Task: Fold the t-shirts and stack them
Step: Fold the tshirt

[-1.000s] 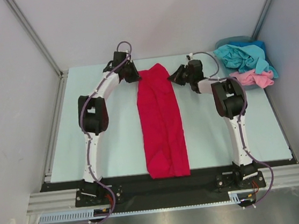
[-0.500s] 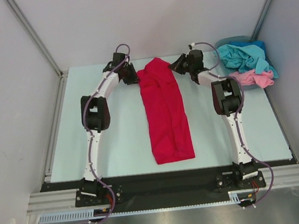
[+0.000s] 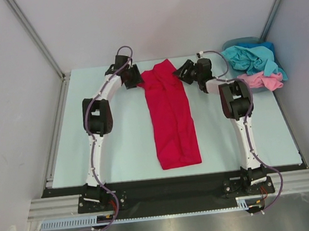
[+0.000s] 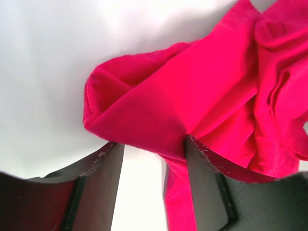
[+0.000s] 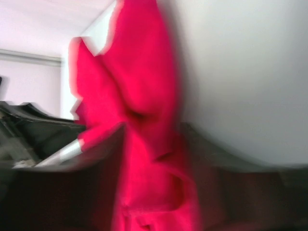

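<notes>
1. Crimson t-shirt (image 3: 171,119): lies at the centre of the surface (image 3: 118,136) as one long narrow strip with its sides folded in. The top end, at the upper middle of the frame, is rumpled.
2. Left gripper (image 3: 137,78): at the strip's upper left corner. In the wrist view the jaws stand apart, with a cloth corner lying just at the fingertips (image 4: 98,178) and nothing pinched.
3. Right gripper (image 3: 182,72): at the strip's upper right corner. The wrist view is blurred, with red cloth between the fingers; I cannot tell whether it grips.
4. Teal-blue t-shirt (image 3: 248,57), pink t-shirt (image 3: 266,82) and dark blue t-shirt: crumpled together in the basket (image 3: 240,43) at the upper right.
5. Progress, as judged: early. Only the first shirt's lengthwise fold is done. Its crosswise folds, the three other shirts and the stack itself are all left to do.
</notes>
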Available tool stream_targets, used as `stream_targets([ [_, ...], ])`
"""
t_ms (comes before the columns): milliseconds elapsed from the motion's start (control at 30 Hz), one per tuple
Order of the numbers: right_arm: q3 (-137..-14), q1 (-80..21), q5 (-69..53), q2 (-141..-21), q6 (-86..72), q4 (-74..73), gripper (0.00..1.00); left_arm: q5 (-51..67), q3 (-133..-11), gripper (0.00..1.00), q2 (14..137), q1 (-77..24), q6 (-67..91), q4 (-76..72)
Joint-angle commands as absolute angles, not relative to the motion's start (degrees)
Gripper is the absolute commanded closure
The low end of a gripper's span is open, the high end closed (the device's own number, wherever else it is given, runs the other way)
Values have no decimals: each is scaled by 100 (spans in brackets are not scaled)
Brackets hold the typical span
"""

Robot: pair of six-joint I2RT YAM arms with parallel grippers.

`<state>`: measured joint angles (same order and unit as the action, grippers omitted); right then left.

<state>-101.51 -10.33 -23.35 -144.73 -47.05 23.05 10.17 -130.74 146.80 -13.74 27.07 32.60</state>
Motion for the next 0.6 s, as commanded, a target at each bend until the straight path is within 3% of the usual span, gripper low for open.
stream_targets([
  [0,-10142,-1046,-2206,-14028,-4483,2285,30,958,-12641,41,14081,-1397,2725,2840],
  [67,-10195,-1098,-2180,-13914,-4395,2277,18,1002,-12481,40,13914,-1406,2716,2690],
  [100,-10204,-1125,-2127,-13870,-4308,2207,1,1080,-12420,40,13809,-1398,2707,2681],
  [367,-10029,-1230,-1829,-13281,-4113,2066,0,1037,-11753,39,13009,-1432,2619,2364],
  [567,-8502,-1143,-1503,-11999,-4489,2169,0,1204,-10447,39,11902,-1599,2821,2172],
])
